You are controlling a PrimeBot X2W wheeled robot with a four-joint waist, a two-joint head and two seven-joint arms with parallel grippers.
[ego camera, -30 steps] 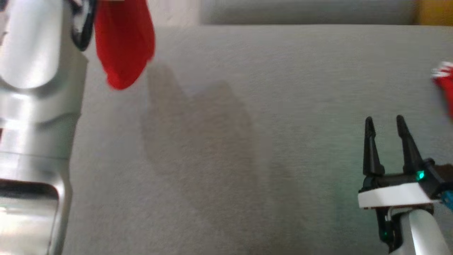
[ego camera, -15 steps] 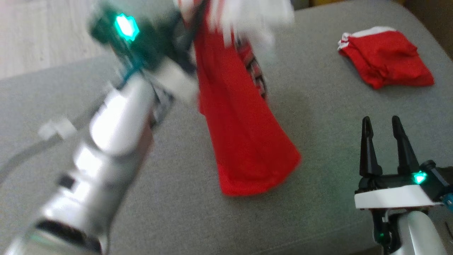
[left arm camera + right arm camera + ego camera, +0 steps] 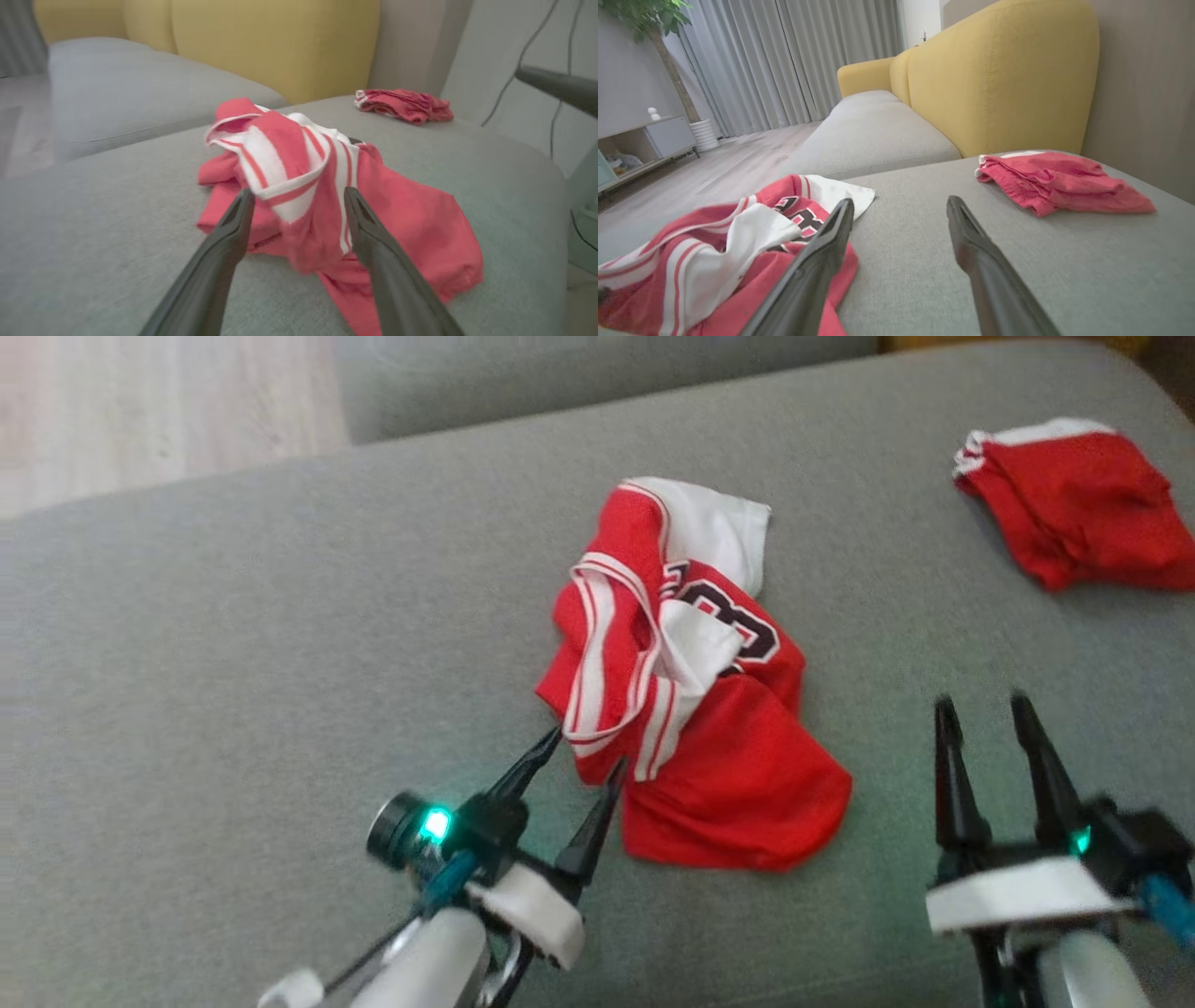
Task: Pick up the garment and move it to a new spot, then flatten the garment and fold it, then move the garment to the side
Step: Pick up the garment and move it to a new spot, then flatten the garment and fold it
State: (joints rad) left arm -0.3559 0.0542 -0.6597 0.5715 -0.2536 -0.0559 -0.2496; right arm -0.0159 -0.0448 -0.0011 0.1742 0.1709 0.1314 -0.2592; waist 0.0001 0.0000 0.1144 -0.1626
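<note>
Head view: crumpled red-and-white garment (image 3: 738, 775) lying mid-way across the grey cushion (image 3: 233, 663); left gripper (image 3: 589, 749) spread wide toward cushion's front, tips at the cloth; right gripper (image 3: 982, 703) parted over cushion's right side.
Left wrist view: fingers astride a striped fold, not pinching.
Right wrist view: fingers apart, nothing held, above the cushion.

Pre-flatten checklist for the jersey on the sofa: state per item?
1. Red and white basketball jersey resting on the grey sofa cushion: ok.
2. Left hand open, gripping nothing: ok; jersey cloth lies between its fingers.
3. Right hand open, apart from the cloth: ok.
4. Jersey flat: not ok, crumpled with layers overlapping.
5. Spreading room: ok; the folded red garment lies apart near the cushion's far right corner.
6. Both bottom corners findable: cannot tell, folds hide them.
</note>
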